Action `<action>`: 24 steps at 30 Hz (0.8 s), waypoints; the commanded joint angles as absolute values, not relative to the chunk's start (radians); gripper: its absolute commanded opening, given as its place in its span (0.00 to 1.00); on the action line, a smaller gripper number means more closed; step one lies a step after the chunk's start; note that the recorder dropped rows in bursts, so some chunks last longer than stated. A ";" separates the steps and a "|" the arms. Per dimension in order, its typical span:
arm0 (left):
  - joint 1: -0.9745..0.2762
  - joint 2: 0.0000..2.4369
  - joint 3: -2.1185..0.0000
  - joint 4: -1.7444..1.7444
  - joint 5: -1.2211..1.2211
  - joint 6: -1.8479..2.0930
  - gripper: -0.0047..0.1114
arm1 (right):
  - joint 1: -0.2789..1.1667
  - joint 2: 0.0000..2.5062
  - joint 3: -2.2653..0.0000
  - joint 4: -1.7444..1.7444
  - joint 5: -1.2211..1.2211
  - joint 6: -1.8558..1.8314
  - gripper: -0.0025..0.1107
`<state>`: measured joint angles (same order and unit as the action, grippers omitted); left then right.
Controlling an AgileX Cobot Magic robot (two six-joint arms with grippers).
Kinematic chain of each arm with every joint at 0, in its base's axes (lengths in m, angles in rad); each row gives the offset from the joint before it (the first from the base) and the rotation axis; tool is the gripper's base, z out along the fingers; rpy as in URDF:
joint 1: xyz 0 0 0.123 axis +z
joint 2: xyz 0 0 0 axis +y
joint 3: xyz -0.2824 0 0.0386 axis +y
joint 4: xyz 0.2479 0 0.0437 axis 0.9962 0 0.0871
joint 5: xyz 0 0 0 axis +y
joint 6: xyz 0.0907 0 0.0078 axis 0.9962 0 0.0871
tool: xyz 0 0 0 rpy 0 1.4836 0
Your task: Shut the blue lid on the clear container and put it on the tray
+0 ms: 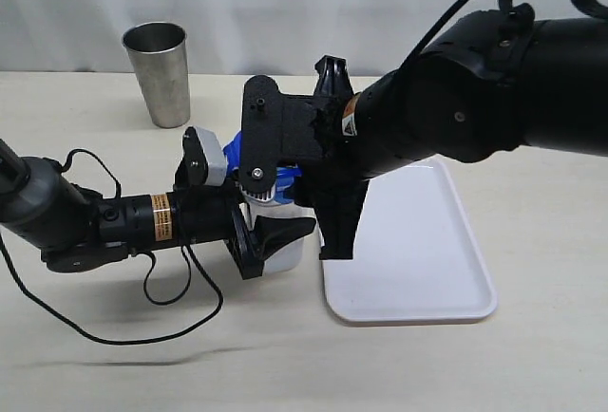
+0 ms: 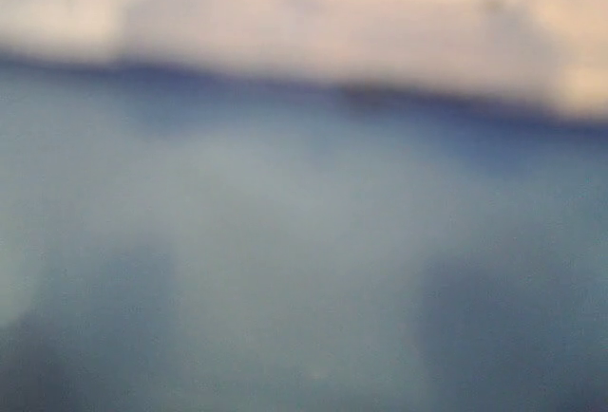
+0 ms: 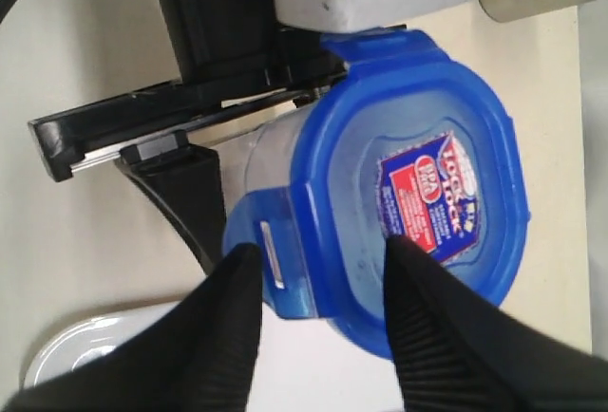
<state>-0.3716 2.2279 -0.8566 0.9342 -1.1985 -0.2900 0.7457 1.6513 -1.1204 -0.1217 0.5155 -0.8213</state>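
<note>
Lid: we see the small bright blue plastic lid [image 3: 418, 175], rounded-square with a red-and-white label in its centre, sitting on top of the tall clear plastic container [image 1: 280, 241]; one snap flap at its edge looks not yet pressed flat.
Container place: it is held up above the beige tabletop [image 1: 123, 365], just beside the near left corner of the flat white rectangular tray [image 1: 427, 260], and not yet on it.
Left gripper: the left gripper [image 1: 264, 241] comes in from the side and its black jaws stand on both sides of the container body; we judge that it is holding the container steady. Its own camera gives only a blue blur, very close to the container.
Right gripper: the right gripper [image 3: 318, 327] is above the lid, its two ribbed black fingers [image 3: 432, 317] are parted; one rests on the lid near the label, the other is at the flap. It grasps nothing that we can see.
Step in hand: we think it is the closing of the flaps.
How to do it well: we should press each flap straight down while the left gripper keeps the container upright, and not push sideways, because the tall container can tip.
Other thing: a grey steel cup [image 1: 160, 72] stands well apart near the far edge.
</note>
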 commanded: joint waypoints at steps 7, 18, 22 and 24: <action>-0.385 2.224 -0.862 0.998 -1.221 -0.295 0.04 | 0.747 1.709 -1.071 -0.132 0.539 -0.826 0.36; -0.385 2.224 -0.862 1.011 -1.221 -0.295 0.04 | 0.747 1.740 -1.056 -0.154 0.485 -0.814 0.36; -0.385 2.224 -0.862 1.011 -1.221 -0.295 0.04 | 0.747 1.770 -1.056 -0.234 0.468 -0.747 0.36; -0.385 2.224 -0.862 1.011 -1.221 -0.295 0.04 | 0.747 1.775 -1.056 -0.266 0.470 -0.715 0.36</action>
